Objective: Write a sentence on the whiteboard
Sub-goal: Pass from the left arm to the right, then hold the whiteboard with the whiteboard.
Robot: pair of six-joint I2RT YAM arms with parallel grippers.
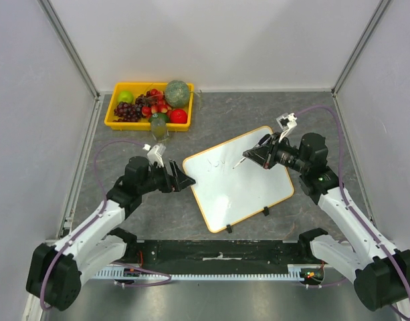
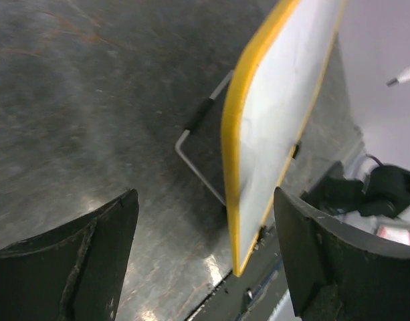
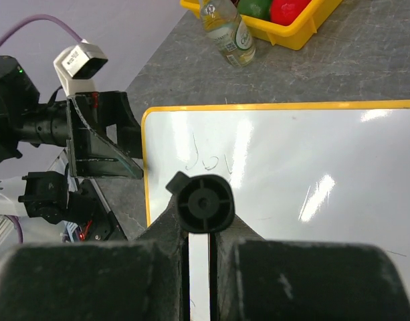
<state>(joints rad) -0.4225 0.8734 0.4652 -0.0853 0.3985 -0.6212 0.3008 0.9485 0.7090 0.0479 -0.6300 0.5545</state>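
The whiteboard [image 1: 238, 177] with an orange-yellow frame lies tilted at mid-table, two black clips on its near edge. Faint thin writing reading roughly "Joy" [image 3: 208, 157] sits near its left end; no other words show. My right gripper [image 1: 259, 155] is shut on a black marker [image 3: 203, 202], seen end-on in the right wrist view, its tip [image 1: 239, 162] at or just over the board. My left gripper [image 1: 181, 179] is open, its fingers [image 2: 77, 261] wide apart on either side of the board's yellow edge [image 2: 233, 167] without pinching it.
A yellow fruit tray [image 1: 114, 115] stands at the back left with a small glass bottle [image 1: 158, 127] in front of it. A wire stand [image 2: 198, 154] shows under the board. Grey walls enclose the table on three sides.
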